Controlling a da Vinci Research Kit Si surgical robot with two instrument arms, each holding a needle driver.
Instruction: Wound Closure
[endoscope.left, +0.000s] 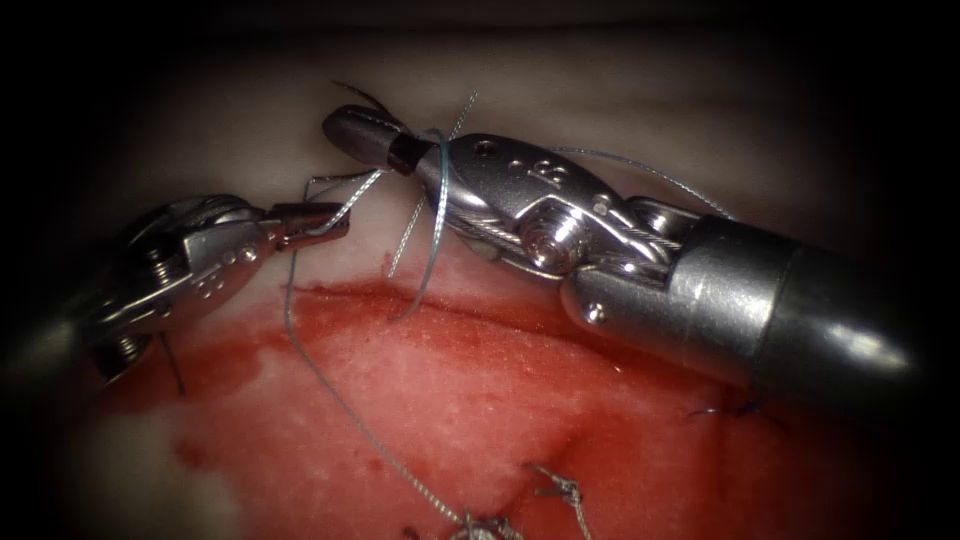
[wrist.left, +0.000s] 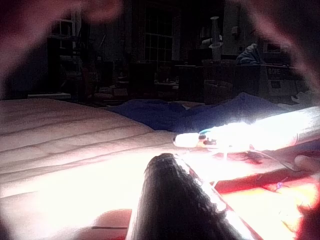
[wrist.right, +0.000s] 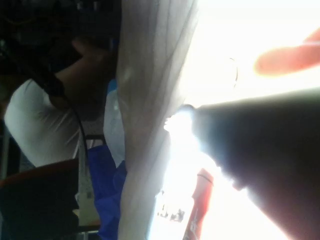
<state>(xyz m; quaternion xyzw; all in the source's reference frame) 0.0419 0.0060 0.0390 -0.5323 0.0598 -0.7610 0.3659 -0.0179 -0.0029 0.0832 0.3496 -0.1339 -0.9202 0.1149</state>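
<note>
Left tool: the left arm's silver needle driver (endoscope.left: 318, 220) is seen left of the cut, its short dark jaws pressed together on a strand of thin grey thread (endoscope.left: 330, 390).
Right tool: the right arm's steel needle driver (endoscope.left: 362, 135), on a thick grey shaft, is held above the pale tissue beyond the cut; its jaws are pressed together, and thread is wound around them just behind the tip. Whether anything is pinched between them cannot be told.
Thread: thin, grey and wiry; from the left jaws one run is carried down across the red area to a knotted stitch (endoscope.left: 485, 522) at the near edge, and loose ends hang beside the right tool.
Tissue: pale pork belly (endoscope.left: 250, 120), wet with red fluid (endoscope.left: 480, 370) around the curved cut (endoscope.left: 360, 292).
Needle: a thin, dark, curved one can be made out above the tip of the right tool.
</note>
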